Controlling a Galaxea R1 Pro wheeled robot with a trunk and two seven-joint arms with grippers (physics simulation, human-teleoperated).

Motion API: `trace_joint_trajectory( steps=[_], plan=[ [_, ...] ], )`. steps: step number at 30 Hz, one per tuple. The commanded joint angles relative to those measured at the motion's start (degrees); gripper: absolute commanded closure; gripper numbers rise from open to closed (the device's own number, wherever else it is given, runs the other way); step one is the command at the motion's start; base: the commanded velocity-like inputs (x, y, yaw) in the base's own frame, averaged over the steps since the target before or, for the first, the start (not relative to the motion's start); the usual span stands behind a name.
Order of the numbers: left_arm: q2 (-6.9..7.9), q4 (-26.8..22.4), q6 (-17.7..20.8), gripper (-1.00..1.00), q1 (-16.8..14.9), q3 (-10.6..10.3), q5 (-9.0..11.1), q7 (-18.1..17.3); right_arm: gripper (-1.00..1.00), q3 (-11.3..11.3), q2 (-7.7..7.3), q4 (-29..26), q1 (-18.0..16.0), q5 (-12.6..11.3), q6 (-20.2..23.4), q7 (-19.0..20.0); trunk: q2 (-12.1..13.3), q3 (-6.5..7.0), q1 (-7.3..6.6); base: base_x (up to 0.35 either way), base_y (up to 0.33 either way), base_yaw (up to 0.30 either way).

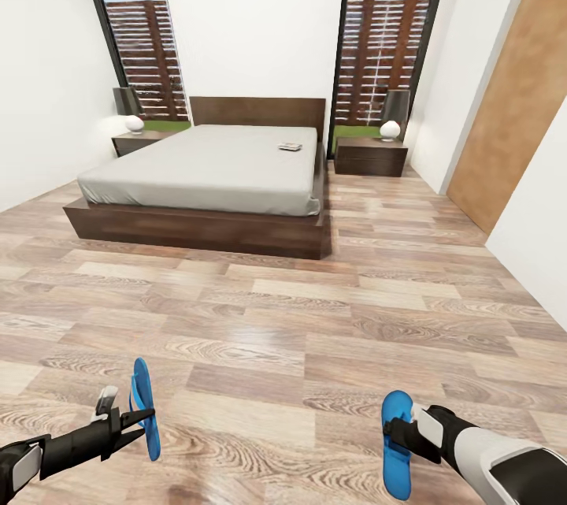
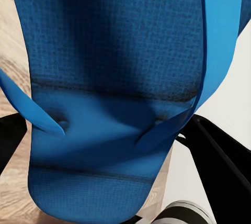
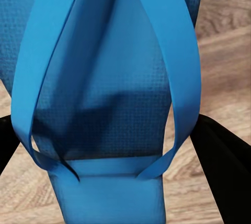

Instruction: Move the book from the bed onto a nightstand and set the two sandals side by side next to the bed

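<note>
At the left of the head view, the left gripper (image 1: pixel 140 417) holds one blue sandal (image 1: pixel 144 408) edge-on and upright above the wood-plank floor (image 1: pixel 283 332), its jaws clamped on the sole. In the left wrist view the same left sandal (image 2: pixel 115 77) shows its textured footbed and straps close up, with dark fingers (image 2: pixel 219 166) at either side of it.

Further back on the left, a nightstand (image 1: pixel 135 142) stands against the white wall beside the bed, carrying a lamp (image 1: pixel 130 107) with a dark shade and a round white base. The bed (image 1: pixel 205 174) sits in the middle of the bedroom, its dark headboard against the wall between two tall windows. The book (image 1: pixel 290 146) lies flat on the mattress near the bed's right edge, close to the headboard end. Just beside the bed on the right is the second nightstand (image 1: pixel 371 156), with a matching second lamp (image 1: pixel 393 115) on top. A brown wooden door (image 1: pixel 512 95) lines the right wall.

At the lower right, the right gripper (image 1: pixel 403 436) grips the other sandal (image 1: pixel 396 446), which hangs roughly upright with its strap side facing the camera. In the right wrist view this right sandal (image 3: pixel 104 77) shows its straps running to their side anchors, the jaws closed on it, floor planks behind
</note>
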Motion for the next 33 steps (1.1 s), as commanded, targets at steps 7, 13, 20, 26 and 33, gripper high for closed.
trace_joint_trajectory(
  steps=[7, 13, 20, 26, 33],
  plan=[
    [0.01, 0.0, 0.55, 1.0, -0.02, 0.4, -0.28, -0.1, 1.0, 0.44, -0.01, 0.05, -0.05, -0.67, 0.17, -0.08, -0.02, -0.05, -0.01, 0.0, -0.081, 0.0],
    [0.01, 0.0, 0.55, 1.0, -0.02, 0.41, -0.28, -0.1, 1.0, 0.44, -0.01, 0.05, -0.05, -0.68, 0.17, -0.12, -0.02, -0.05, -0.01, 0.0, -0.17, 0.0],
    [0.01, 0.05, 0.55, 1.0, -0.02, 0.41, -0.28, -0.07, 1.0, 0.49, -0.01, 0.03, -0.05, -0.62, 0.05, -0.23, -0.02, -0.05, -0.01, 0.007, -0.169, 0.0],
    [0.01, 0.05, 0.55, 1.0, -0.02, 0.41, -0.28, -0.02, 1.0, 0.46, -0.01, -0.03, -0.05, -0.64, 0.01, -0.16, -0.02, -0.05, -0.01, 0.084, -0.165, 0.0],
    [0.01, 0.07, 0.55, 1.0, -0.02, 0.4, -0.28, -0.05, 1.0, 0.44, -0.03, -0.04, -0.05, -0.67, 0.07, -0.05, -0.02, -0.05, -0.01, 0.121, -0.16, -0.084]
  ],
)
